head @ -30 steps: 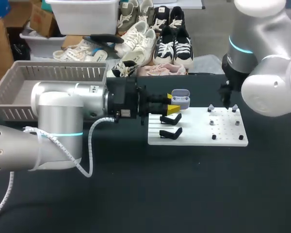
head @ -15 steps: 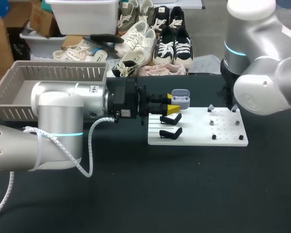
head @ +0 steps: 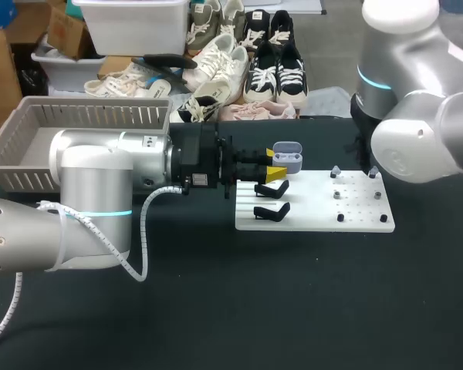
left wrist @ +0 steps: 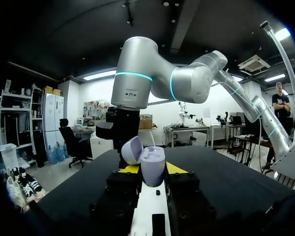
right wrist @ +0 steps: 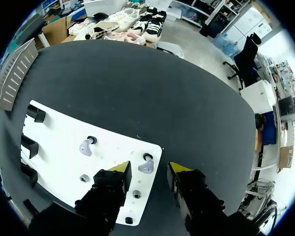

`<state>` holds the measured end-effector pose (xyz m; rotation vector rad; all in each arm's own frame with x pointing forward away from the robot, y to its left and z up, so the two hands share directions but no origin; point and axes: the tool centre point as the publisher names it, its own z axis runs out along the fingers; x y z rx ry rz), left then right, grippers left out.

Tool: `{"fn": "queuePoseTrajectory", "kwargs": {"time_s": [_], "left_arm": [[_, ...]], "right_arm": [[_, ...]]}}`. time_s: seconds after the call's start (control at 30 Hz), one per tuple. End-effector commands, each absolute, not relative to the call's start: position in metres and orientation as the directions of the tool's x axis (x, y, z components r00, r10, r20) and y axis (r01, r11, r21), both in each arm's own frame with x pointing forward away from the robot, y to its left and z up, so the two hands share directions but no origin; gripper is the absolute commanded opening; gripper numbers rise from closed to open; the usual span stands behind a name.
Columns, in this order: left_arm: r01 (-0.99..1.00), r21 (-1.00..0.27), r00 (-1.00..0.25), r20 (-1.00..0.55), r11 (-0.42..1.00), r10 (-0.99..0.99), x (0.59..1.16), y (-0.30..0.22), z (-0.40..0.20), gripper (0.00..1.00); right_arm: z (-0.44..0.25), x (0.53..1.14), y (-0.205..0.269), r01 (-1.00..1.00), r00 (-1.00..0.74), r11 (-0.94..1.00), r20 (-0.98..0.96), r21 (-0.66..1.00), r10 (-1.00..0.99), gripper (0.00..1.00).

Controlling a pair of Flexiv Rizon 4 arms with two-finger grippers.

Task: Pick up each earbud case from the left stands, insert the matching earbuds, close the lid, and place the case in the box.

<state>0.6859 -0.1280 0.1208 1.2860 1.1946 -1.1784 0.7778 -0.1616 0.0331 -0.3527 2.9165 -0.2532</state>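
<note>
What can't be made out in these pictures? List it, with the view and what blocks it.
- Head view: right pincer mostly hidden behind its own arm.
- Left wrist view: whether the left pincer clamps the earbud case is unclear; the case covers the contact.
- Head view: the case's inside is too small to read.
- Head view: box floor partly covered by the left arm.

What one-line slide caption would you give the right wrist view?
Open right gripper hovers above a lilac earbud near the white board's corner; another earbud sits farther in.
</note>
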Motion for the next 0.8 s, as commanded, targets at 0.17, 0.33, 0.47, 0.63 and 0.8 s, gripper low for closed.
{"fn": "queuePoseTrajectory", "kwargs": {"time_s": [0.17, 0.33, 0.47, 0.63, 0.8], "left_arm": [[0.999, 0.044, 0.045, -0.998, -0.031, 0.042, 0.6860, -0.1280, 0.1202, 0.00], [0.999, 0.044, 0.045, -0.998, -0.031, 0.042, 0.6860, -0.1280, 0.1202, 0.00], [0.999, 0.044, 0.045, -0.998, -0.031, 0.042, 0.6860, -0.1280, 0.1202, 0.00], [0.999, 0.044, 0.045, -0.998, -0.031, 0.042, 0.6860, -0.1280, 0.1202, 0.00], [0.999, 0.044, 0.045, -0.998, -0.031, 0.042, 0.6860, -0.1280, 0.1202, 0.00]], "right_arm": [[0.0295, 0.7792, -0.1586, -0.208, -0.954, 0.958, -0.175, -0.199, -0.243, 0.42], [0.0250, 0.7799, -0.1603, -0.199, -0.956, 0.959, -0.174, -0.202, -0.235, 0.39], [0.0231, 0.7785, -0.1606, -0.191, -0.958, 0.959, -0.172, -0.208, -0.228, 0.37], [0.0222, 0.7795, -0.1618, -0.189, -0.957, 0.959, -0.177, -0.210, -0.228, 0.37], [0.0218, 0.7805, -0.1624, -0.188, -0.957, 0.959, -0.180, -0.212, -0.227, 0.29]]}}
